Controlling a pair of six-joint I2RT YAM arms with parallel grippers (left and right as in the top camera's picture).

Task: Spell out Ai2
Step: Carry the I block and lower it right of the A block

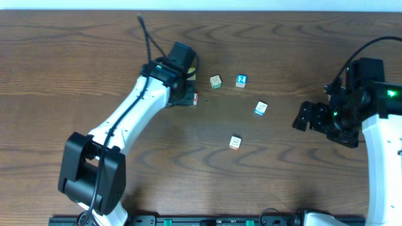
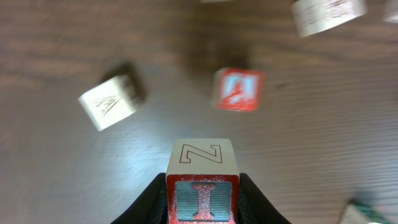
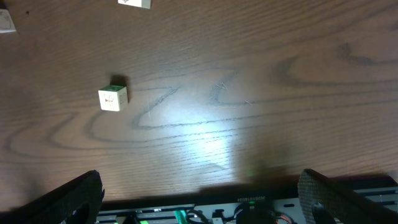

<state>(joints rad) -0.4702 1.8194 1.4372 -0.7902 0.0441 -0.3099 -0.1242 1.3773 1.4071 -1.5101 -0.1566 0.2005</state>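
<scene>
My left gripper (image 2: 202,200) is shut on the cube with the red "I" (image 2: 202,186); an outlined Z shows on its top face. In the overhead view the left gripper (image 1: 191,96) stands left of the row of cubes, and only a red sliver of the held cube (image 1: 195,98) shows. Ahead of it in the left wrist view lies a blurred cube with a red face (image 2: 237,90), whose letter looks like an A. The blue "2" cube (image 1: 241,80) rests to the right. My right gripper (image 1: 303,117) is open and holds nothing, far right of the cubes.
A pale cube (image 1: 215,81) sits just left of the 2. A blue-marked cube (image 1: 261,108) and another pale cube (image 1: 235,142) lie nearer the front. A pale cube with an outlined A (image 2: 109,102) lies on the table. The right gripper (image 3: 202,199) hangs over the table, well back from its front edge rail.
</scene>
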